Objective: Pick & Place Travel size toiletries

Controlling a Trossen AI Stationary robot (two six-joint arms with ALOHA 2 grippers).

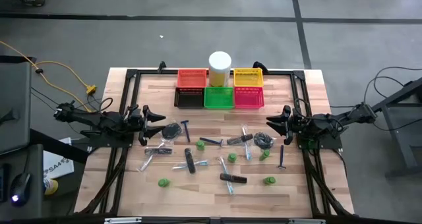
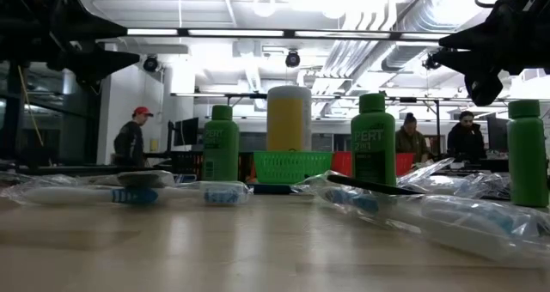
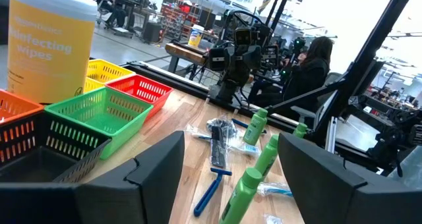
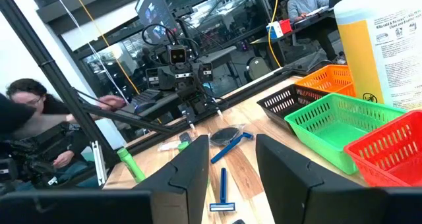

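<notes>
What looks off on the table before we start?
Nothing damaged or spilled. The toiletries lie scattered loose across the table, none in the baskets. The wipes canister stands upright behind them. Left gripper and right gripper are open, empty.

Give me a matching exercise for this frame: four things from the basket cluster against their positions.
Things:
1. orange basket
2. yellow basket
3. green basket
4. wipes canister

Places:
A. front row, middle
B. back row, on the left arm's side
C. back row, between two baskets
D. back row, on the right arm's side

Pairs: 1-B, 2-D, 3-A, 4-C
</notes>
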